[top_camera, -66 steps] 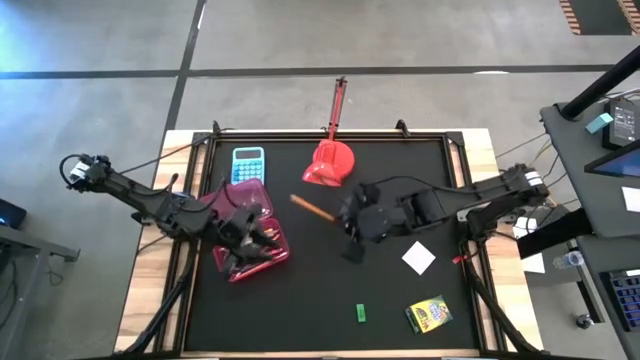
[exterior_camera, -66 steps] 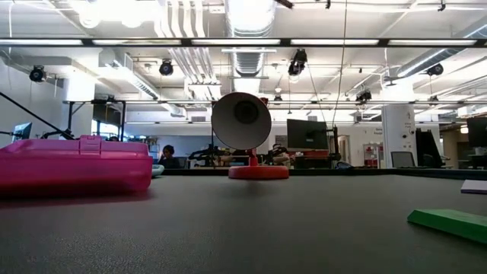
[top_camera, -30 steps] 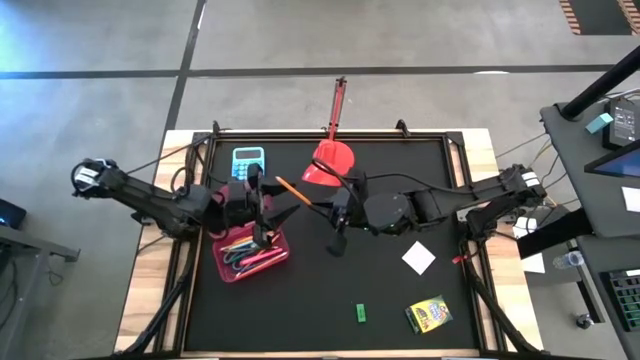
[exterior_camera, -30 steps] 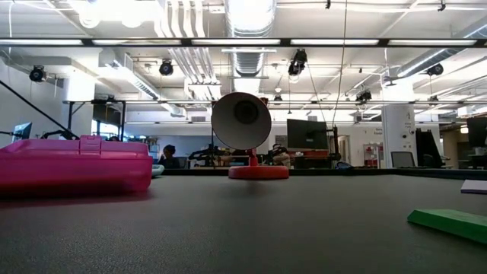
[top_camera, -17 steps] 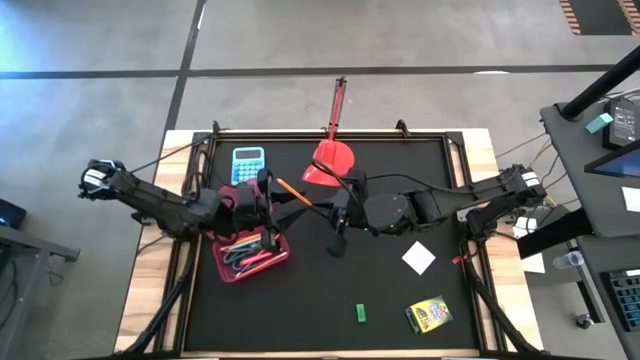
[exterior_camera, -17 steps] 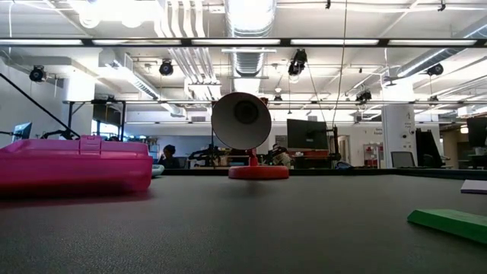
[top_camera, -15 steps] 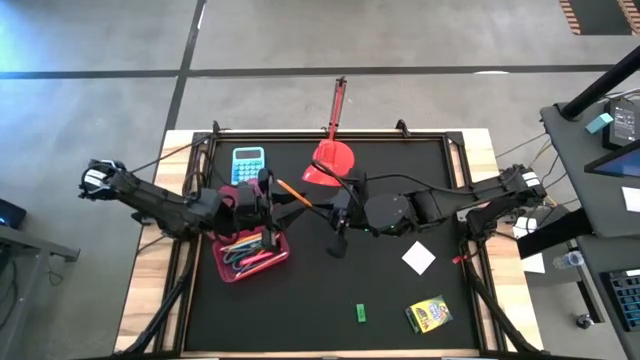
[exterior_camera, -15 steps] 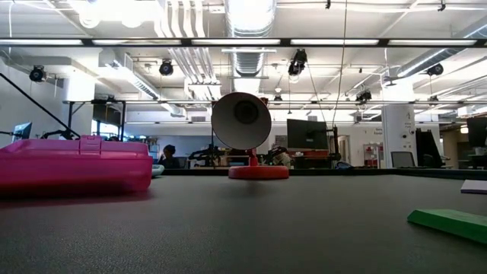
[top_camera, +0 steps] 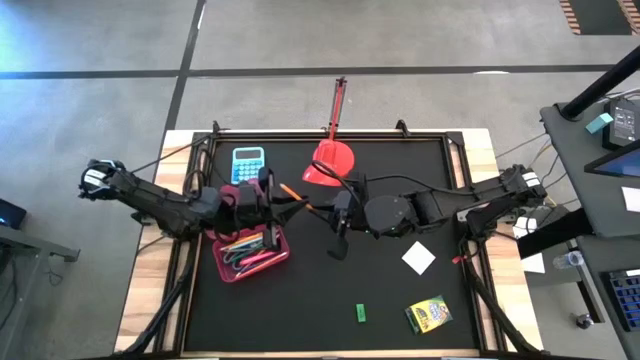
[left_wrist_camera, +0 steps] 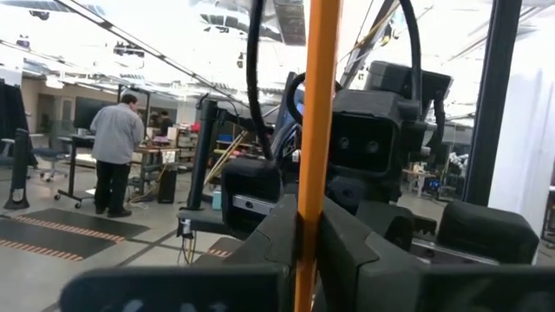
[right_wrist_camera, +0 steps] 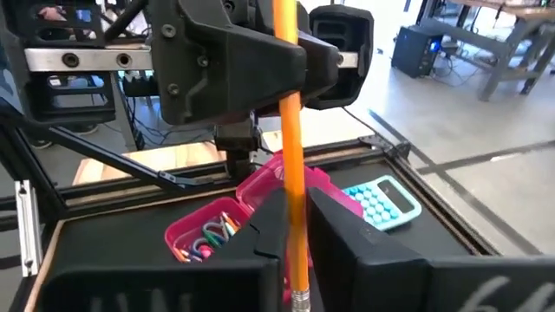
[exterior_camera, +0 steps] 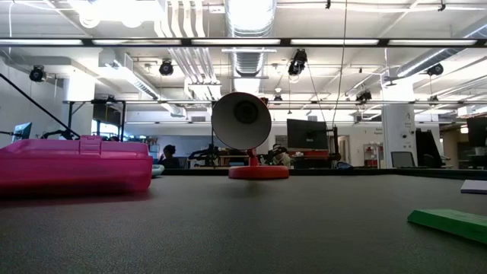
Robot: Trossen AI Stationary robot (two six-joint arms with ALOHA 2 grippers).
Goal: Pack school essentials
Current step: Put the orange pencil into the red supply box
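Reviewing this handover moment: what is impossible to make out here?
- Left gripper fingers: high view too small; right wrist view blocked by orange pencil.
- Crayon box print: too small.
- White square: cut by low view's edge.

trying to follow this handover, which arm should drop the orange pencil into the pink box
Left, probably. The left gripper sits just beside the pink box and already grips the orange pencil. The right gripper holds the pencil's other end, farther from the box.
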